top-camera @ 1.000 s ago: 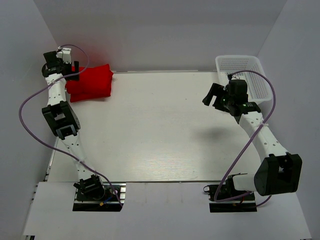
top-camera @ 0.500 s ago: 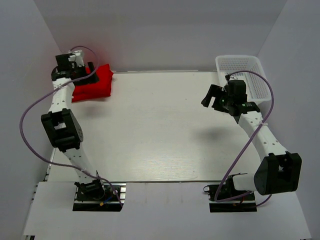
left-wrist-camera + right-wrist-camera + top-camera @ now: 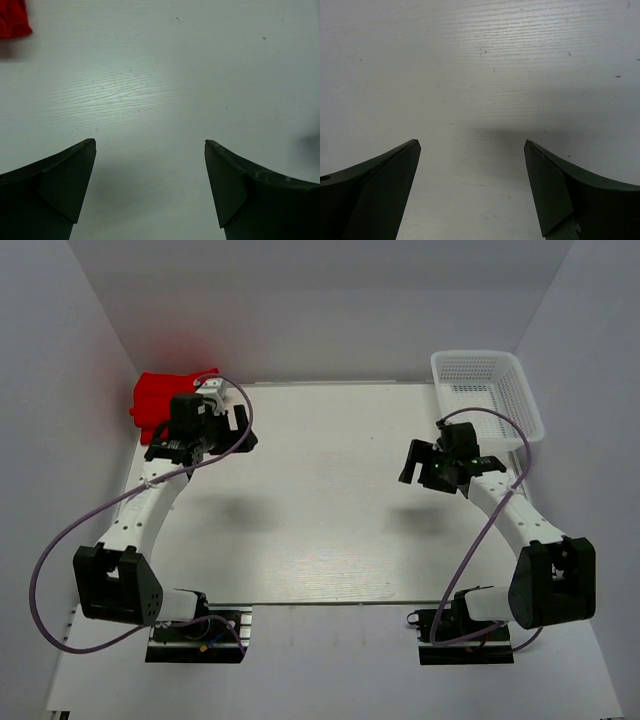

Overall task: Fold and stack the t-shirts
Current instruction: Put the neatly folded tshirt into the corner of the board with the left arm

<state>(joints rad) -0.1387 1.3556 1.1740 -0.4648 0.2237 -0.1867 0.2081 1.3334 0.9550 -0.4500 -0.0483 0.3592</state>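
White walls box in a pale wood-grain surface (image 3: 320,490), and from where I stand most of that surface lies bare between the two machines.

Both arms rise from bases at the near edge. The left arm (image 3: 150,505) leans up and away toward the far left, and its wrist ends just short of the far left corner. The right arm (image 3: 510,515) bends in from the right side, with its wrist hanging over the right half of the surface.

A white mesh basket (image 3: 520,405) sits in the far right corner, near the right wrist but clear of it.

The t-shirts (image 3: 160,395) are a bright red bundle pushed into the far left corner, against the back wall. They lie just beyond the left wrist. Only a scrap of red shows at the top left edge of the left wrist view.

The left pincer (image 3: 150,142) is spread wide, its dark fingers (image 3: 55,185) well apart with only bare surface between them. The right pincer (image 3: 472,142) is spread wide as well, over bare surface and its own soft shadow.

A thin purple cable (image 3: 45,580) loops off the left arm, and a second purple cable (image 3: 480,540) trails down the right one.
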